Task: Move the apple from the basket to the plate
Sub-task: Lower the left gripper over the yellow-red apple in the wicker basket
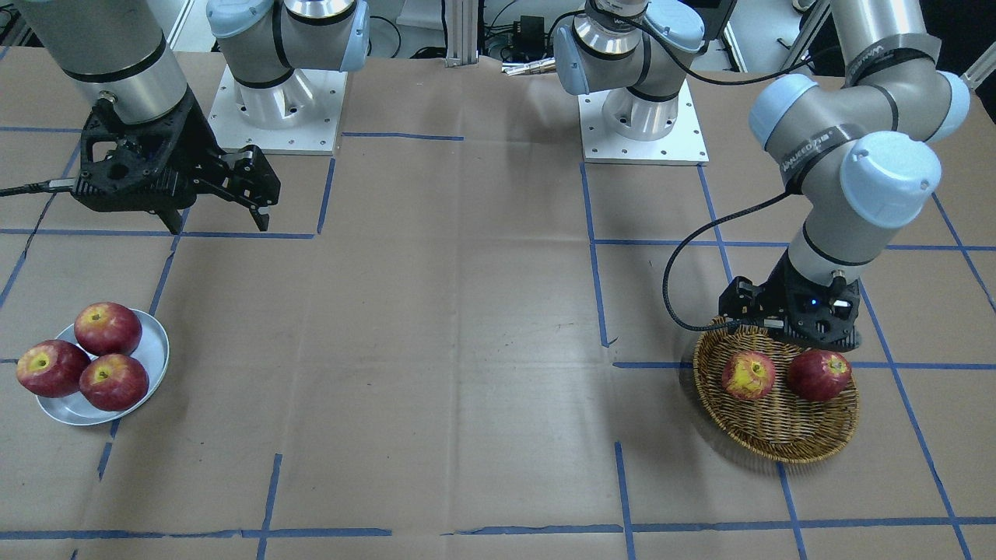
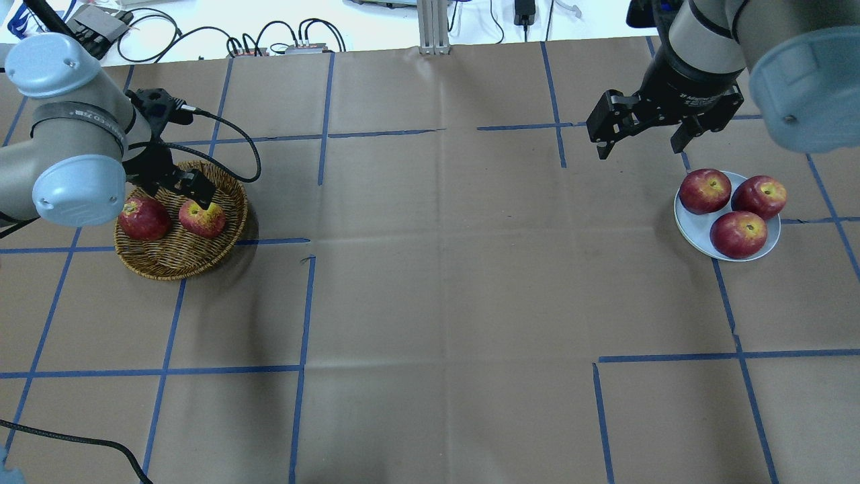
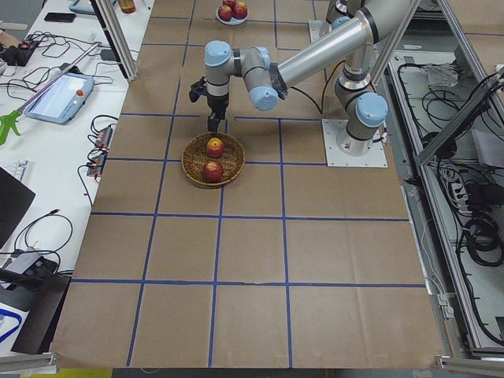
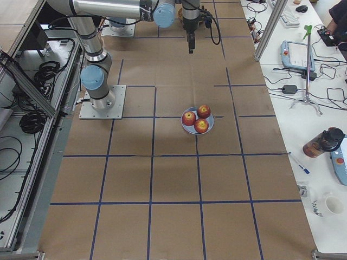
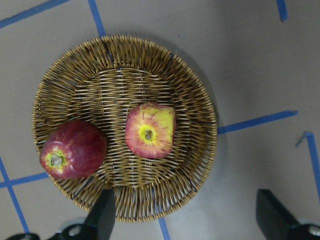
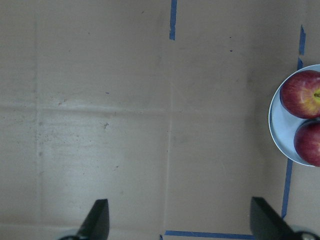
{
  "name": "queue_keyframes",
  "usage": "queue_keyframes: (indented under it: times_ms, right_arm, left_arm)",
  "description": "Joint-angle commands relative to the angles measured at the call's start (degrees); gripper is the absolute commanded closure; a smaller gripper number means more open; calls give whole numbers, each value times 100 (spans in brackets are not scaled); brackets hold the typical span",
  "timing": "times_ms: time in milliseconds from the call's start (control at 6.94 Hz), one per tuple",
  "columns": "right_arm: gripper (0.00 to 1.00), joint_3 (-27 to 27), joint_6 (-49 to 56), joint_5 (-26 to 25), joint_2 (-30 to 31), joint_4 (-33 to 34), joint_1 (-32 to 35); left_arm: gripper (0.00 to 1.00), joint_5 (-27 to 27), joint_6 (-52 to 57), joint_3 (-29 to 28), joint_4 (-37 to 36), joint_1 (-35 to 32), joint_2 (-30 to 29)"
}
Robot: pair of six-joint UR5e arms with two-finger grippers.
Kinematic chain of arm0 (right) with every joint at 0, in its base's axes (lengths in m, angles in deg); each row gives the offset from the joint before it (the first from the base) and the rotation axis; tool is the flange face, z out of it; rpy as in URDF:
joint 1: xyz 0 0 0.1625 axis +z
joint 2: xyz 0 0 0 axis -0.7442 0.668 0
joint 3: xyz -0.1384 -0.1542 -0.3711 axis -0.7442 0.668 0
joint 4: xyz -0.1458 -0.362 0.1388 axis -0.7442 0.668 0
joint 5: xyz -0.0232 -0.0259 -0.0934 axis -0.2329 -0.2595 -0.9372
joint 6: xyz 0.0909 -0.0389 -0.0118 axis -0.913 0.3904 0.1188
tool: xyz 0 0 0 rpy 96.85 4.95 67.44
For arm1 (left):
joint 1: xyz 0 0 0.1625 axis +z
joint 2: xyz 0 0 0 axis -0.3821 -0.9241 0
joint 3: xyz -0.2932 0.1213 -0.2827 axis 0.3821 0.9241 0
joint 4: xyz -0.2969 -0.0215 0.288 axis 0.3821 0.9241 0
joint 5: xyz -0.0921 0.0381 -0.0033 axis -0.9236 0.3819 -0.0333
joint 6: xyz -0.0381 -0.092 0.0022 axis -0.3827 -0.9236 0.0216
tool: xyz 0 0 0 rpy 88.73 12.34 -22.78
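From the front, we see the apple point(image 1: 748, 375), red with yellow streaks, lying in the basket point(image 1: 778, 435) beside a darker apple point(image 1: 818, 375). Overhead, the right gripper point(image 2: 638, 149) hangs spread open near the plate point(image 2: 692, 228). In the left wrist view, the left gripper point(image 5: 186, 210) hovers above the basket with its fingers wide apart. We judge the apple firm, smooth and bruisable, best gripped across its widest middle.

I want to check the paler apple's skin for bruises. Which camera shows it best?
The left wrist view: the apple sits large, stem up and uncovered, in the basket. The front and overhead views show it small; the left side view, tiny. The right side and right wrist views miss it.
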Motion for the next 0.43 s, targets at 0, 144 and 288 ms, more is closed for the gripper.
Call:
queue_keyframes:
  times_ms: [0, 144, 288]
  right_arm:
    - [0, 0, 0, 0, -7, 1, 3]
    - [0, 0, 0, 0, -7, 1, 3]
    - [0, 0, 0, 0, 2, 1, 3]
  left_arm:
    - [1, 10, 205, 82, -339, 135, -316]
    - [1, 10, 215, 135, -646, 135, -543]
    - [1, -16, 215, 92, -736, 135, -789]
